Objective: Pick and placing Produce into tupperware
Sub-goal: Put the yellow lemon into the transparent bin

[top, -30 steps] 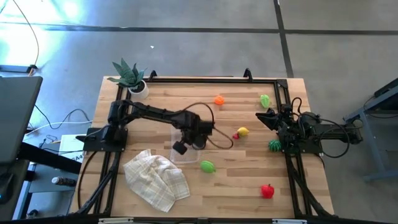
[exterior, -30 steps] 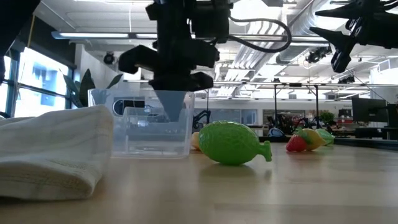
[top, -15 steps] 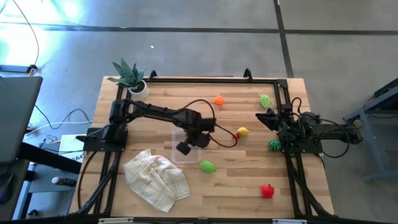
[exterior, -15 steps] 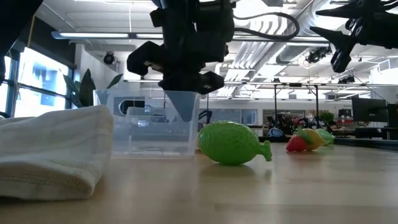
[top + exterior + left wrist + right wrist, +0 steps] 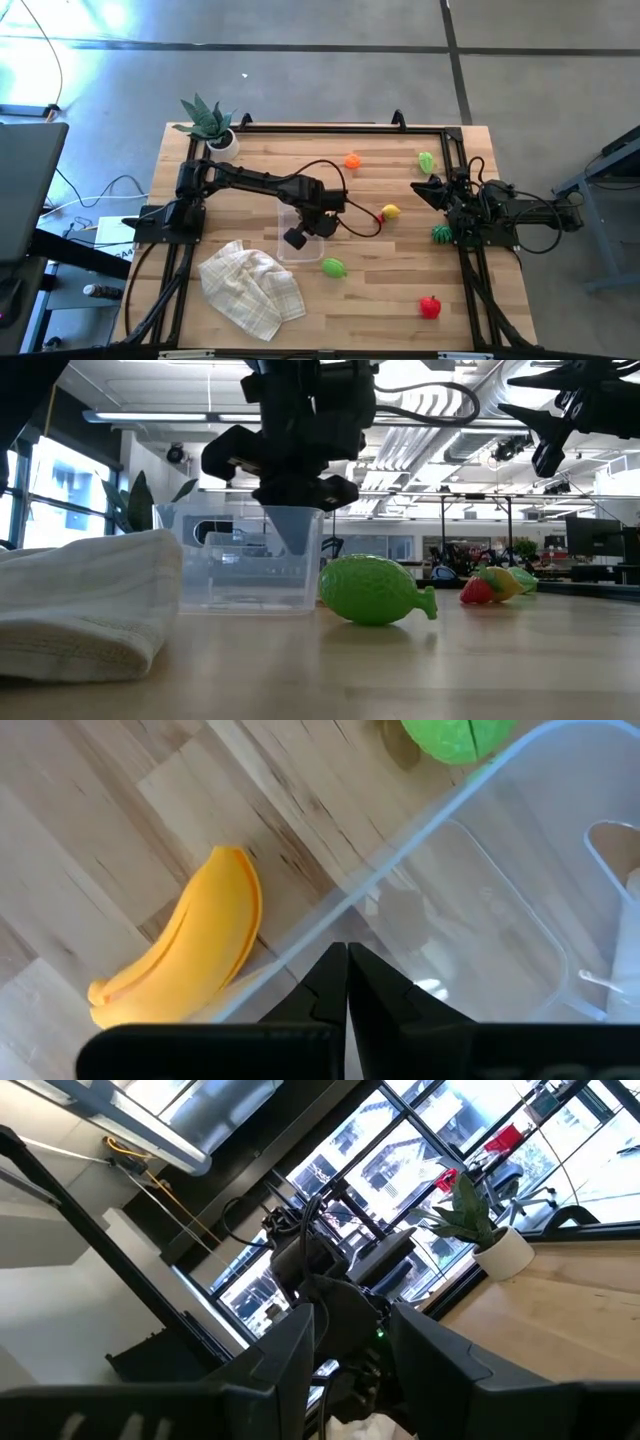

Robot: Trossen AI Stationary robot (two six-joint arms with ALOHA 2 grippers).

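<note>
High view first: your left gripper (image 5: 305,222) is reached out to mid-table over the clear, round-cornered rectangular plastic tub (image 5: 288,250), which lies between the crumpled pale checked cloth (image 5: 252,288) and the green toy fruit (image 5: 333,267); you appear to be working at the tub's wall, perhaps to shift or steady it so the produce can go in. The rest of the toy produce sits apart from the tub: a small orange fruit (image 5: 352,161) near the far edge, a light green piece (image 5: 426,161), a yellow lemon (image 5: 390,211) touching a small red piece (image 5: 379,218), a dark green piece (image 5: 442,234) and a red pepper-like piece (image 5: 430,307) near the front. Your right gripper (image 5: 424,191) waits at the right side, raised clear of the wood. A potted spiky green plant (image 5: 207,124) stands at the far left corner. Low view next: the left gripper's dark fingers come down at the tub's right end, and the tub looks empty, with the green fruit just beside that end. Left wrist view: the two dark fingers (image 5: 372,986) are pressed together with no gap, closed right at the clear rim; whether they pinch the wall or only rest against it you cannot tell. A yellow toy banana (image 5: 190,951) lies on the wood just outside that wall. Right wrist view: the right fingers (image 5: 296,1350) stand partly apart with nothing between them.
</note>
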